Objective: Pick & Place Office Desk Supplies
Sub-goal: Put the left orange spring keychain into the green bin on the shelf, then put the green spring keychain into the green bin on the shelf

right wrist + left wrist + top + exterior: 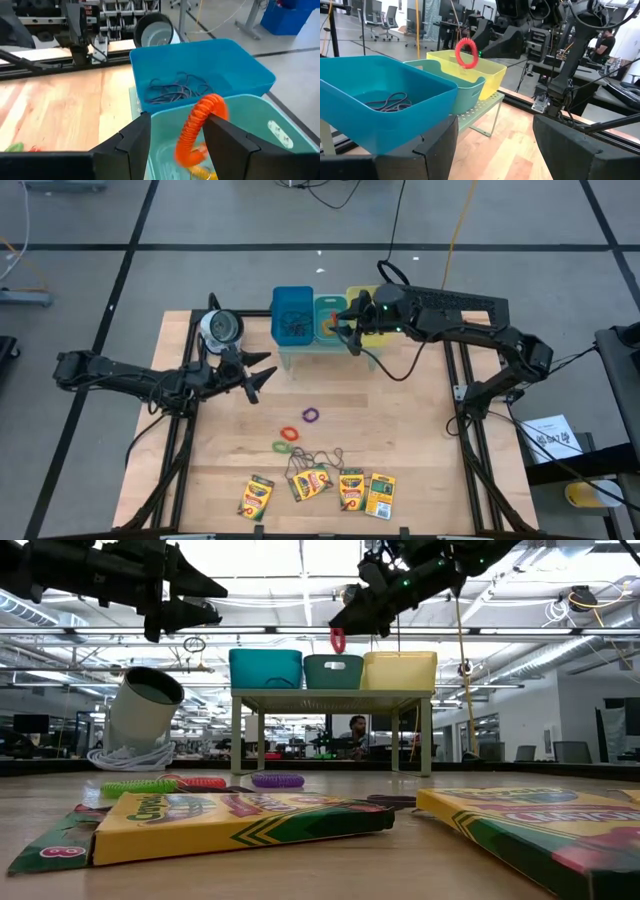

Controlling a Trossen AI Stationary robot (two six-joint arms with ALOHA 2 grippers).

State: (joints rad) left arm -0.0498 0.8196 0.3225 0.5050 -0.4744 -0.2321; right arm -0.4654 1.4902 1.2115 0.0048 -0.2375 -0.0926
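A: How far along can the sorting be judged to be?

B: It is partly done. Thin wiry loops (175,90) are seen lying in the blue bin (292,315) at the far side of the tabletop (420,440), and something small and orange-yellow lies at the bottom of the teal bin (260,135); what it is cannot be told.

A: And the step in hand?

B: A red ring band (200,127) is hung over the teal bin from the right end effector (175,132). Its fingers are parted, and the band looks draped against one finger rather than pinched, so a release seems to be under way.

A: The other arm?

B: The left end effector (250,375) is held wide open and empty over the left of the tabletop, near the silvery roll (221,327).

A: What is left?

B: Most of it. A purple band (311,415), a green band (282,447) and a red band (289,434) lie mid-tabletop, a brownish loop tangle (315,457) lies just beyond the four crayon boxes (318,483) at the near edge.
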